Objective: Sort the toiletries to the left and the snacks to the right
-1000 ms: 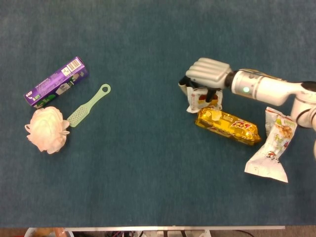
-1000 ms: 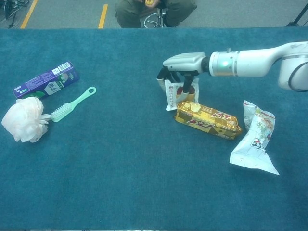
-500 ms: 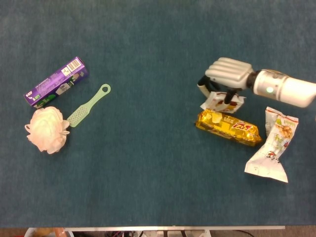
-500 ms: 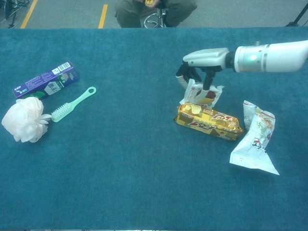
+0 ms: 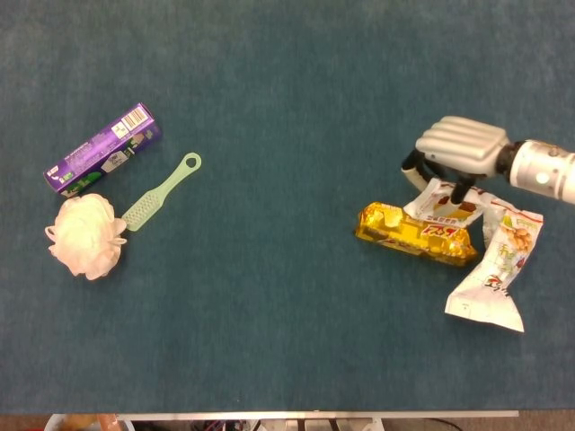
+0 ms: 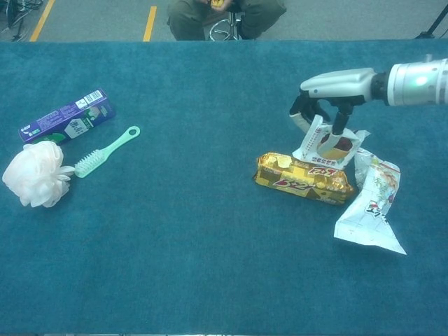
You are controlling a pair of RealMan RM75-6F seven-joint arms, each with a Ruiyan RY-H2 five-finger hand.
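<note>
My right hand [image 5: 456, 153] [image 6: 334, 87] grips a small white snack packet [image 5: 446, 200] [image 6: 327, 143], carried just behind the gold snack bar [image 5: 415, 233] [image 6: 302, 177]. A larger white snack bag [image 5: 495, 269] [image 6: 371, 203] lies at the far right. On the left lie the purple toothpaste box [image 5: 103, 148] [image 6: 66, 115], the green brush [image 5: 162, 190] [image 6: 106, 150] and the pale bath sponge [image 5: 85, 235] [image 6: 35, 175]. No left hand shows in either view.
The blue cloth table [image 5: 269, 296] stretches between the two groups. A seated person [image 6: 225, 15] is beyond the far table edge. The near table edge [image 5: 314, 414] runs along the bottom of the head view.
My right hand has carried the small white packet rightward, from behind the left end of the gold bar to behind its right end, close to the large white bag.
</note>
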